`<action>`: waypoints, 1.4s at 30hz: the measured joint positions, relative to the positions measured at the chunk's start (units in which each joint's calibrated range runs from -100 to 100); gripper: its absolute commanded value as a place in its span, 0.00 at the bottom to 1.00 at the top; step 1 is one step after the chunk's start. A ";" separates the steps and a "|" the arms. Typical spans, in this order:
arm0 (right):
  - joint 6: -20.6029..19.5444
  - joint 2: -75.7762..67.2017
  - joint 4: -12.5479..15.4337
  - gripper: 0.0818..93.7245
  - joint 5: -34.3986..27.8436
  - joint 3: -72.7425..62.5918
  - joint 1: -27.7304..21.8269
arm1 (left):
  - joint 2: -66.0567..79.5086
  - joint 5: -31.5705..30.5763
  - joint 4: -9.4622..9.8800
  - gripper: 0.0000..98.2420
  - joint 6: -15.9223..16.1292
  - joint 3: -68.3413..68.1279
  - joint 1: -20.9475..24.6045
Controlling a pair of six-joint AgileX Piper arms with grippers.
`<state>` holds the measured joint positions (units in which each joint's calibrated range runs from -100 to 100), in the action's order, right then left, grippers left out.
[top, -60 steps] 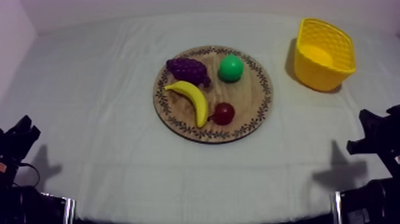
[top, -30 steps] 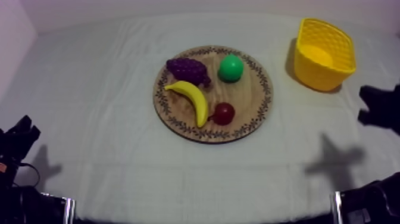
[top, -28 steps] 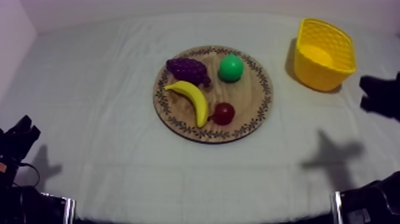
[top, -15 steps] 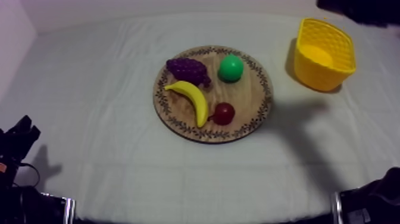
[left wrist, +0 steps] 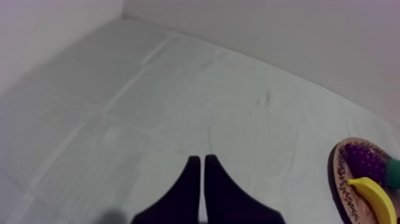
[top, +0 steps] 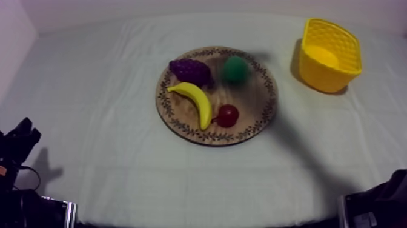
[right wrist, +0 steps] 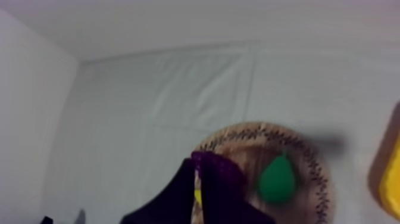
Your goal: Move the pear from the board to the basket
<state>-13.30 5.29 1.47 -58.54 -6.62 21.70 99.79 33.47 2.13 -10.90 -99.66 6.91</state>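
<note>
The green pear [top: 235, 69] lies at the back right of the round wooden board [top: 260, 103], under a dark shadow. Beside it on the board are purple grapes [top: 191, 71], a banana [top: 195, 100] and a small red fruit [top: 228, 115]. The yellow basket [top: 321, 76] stands upright at the back right. My right gripper [right wrist: 195, 161] hangs shut above the table on the near side of the board [right wrist: 309, 158], with the grapes [right wrist: 223, 170] just past its tips and the pear [right wrist: 277, 180] to their right. My left gripper [left wrist: 200, 158] is shut, low at the front left [top: 25, 128].
Bare cloth lies all round the board and between the board and the basket. My right arm's base [top: 378, 200] sits at the front right corner. In the left wrist view the board's rim [left wrist: 336, 173] with the grapes [left wrist: 364, 161] and banana [left wrist: 375, 193] lies far off.
My right gripper has risen from the front right and passed out of the top view. Its shadow has slid left across the cloth onto the pear. The left arm has stayed still.
</note>
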 measured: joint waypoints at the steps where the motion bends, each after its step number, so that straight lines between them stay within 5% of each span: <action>1: 0.00 1.59 0.32 0.07 0.78 -0.11 0.28 | 0.00 0.00 0.00 0.00 0.00 0.00 0.00; 20: -0.72 11.57 -1.47 0.08 10.87 18.62 2.83 | 0.00 0.00 0.00 0.00 0.00 0.00 0.00; 35: 0.63 4.30 -4.66 0.09 7.17 23.06 1.92 | 0.00 0.00 0.00 0.00 -0.03 0.00 0.00; 37: 0.63 4.51 -5.01 0.21 7.35 23.62 2.25 | 0.00 0.00 0.00 0.00 -0.03 0.00 0.00; 40: 0.13 4.81 -5.81 0.62 8.27 24.51 2.71 | 0.00 0.00 0.00 0.00 -0.03 0.00 0.00; 42: 0.04 5.04 -6.23 0.80 9.37 25.29 2.81 | 0.00 0.00 0.00 0.00 -0.03 0.00 0.00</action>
<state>-13.26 10.33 -4.76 -49.18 18.67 24.52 99.79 33.47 2.13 -10.93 -99.66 6.91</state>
